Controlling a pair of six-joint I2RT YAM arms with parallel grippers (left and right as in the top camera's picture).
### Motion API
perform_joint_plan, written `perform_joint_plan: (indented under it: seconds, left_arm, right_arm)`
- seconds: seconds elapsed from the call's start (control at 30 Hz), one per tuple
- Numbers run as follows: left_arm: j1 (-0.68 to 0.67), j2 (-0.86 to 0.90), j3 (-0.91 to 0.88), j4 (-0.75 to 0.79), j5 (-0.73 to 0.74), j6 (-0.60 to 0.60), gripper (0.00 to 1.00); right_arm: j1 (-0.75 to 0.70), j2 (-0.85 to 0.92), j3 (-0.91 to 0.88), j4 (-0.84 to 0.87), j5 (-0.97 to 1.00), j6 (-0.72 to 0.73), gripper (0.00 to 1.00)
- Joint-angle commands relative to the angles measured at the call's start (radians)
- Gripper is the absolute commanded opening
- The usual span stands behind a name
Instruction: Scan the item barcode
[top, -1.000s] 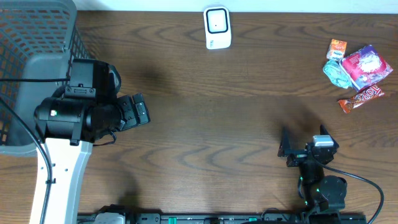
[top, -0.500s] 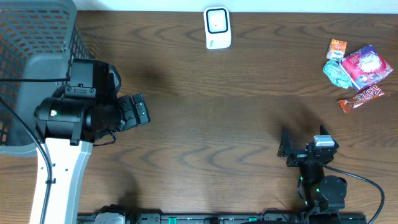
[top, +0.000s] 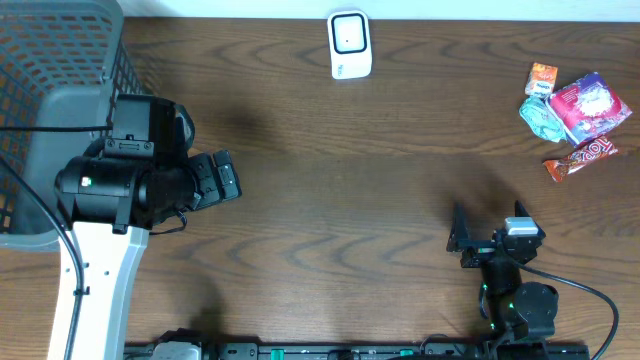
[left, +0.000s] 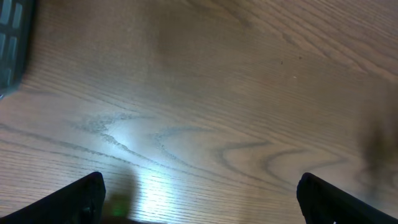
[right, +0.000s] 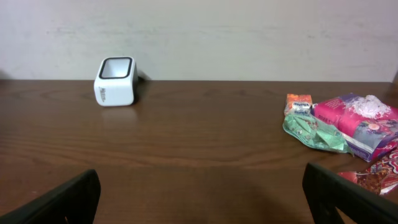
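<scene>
The white barcode scanner (top: 349, 44) stands at the table's far edge; in the right wrist view the scanner (right: 115, 81) sits at the back left. Snack items lie in a group at the far right: a pink packet (top: 590, 106), a green packet (top: 543, 118), a small orange packet (top: 542, 78) and a red wrapper (top: 580, 158). The right wrist view shows the pink packet (right: 364, 121) and the green packet (right: 311, 132). My right gripper (top: 490, 225) (right: 199, 177) is open near the front right, well short of them. My left gripper (top: 225, 178) (left: 199, 183) hangs open over bare wood.
A grey mesh basket (top: 60, 50) fills the far left corner, and its edge (left: 12, 43) shows in the left wrist view. The left arm's white base stands at the front left. A pale wall lies behind the table.
</scene>
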Motion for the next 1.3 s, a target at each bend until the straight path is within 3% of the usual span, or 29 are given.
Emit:
perform_joint_plan:
  seconds: [0.0, 0.8, 0.97, 1.13, 1.27]
  left_arm:
    - [0.004, 0.000, 0.000, -0.004, 0.002, 0.018, 0.98]
    - [0.004, 0.000, 0.000, -0.004, 0.002, 0.018, 0.98]
    - [0.004, -0.006, -0.001, 0.002, -0.085, 0.052, 0.98]
    - [0.003, -0.089, -0.050, 0.025, -0.085, 0.084, 0.98]
    - [0.003, -0.209, -0.163, 0.135, -0.063, 0.166, 0.98]
  right_arm:
    - [-0.003, -0.006, -0.001, -0.004, -0.001, 0.017, 0.99]
    - [-0.003, -0.006, -0.001, -0.004, -0.002, 0.017, 0.99]
    - [-0.003, -0.006, -0.001, -0.004, -0.002, 0.017, 0.99]
    - [-0.003, -0.006, -0.001, -0.004, -0.001, 0.017, 0.99]
    - [-0.003, -0.006, -0.001, -0.004, -0.002, 0.017, 0.99]
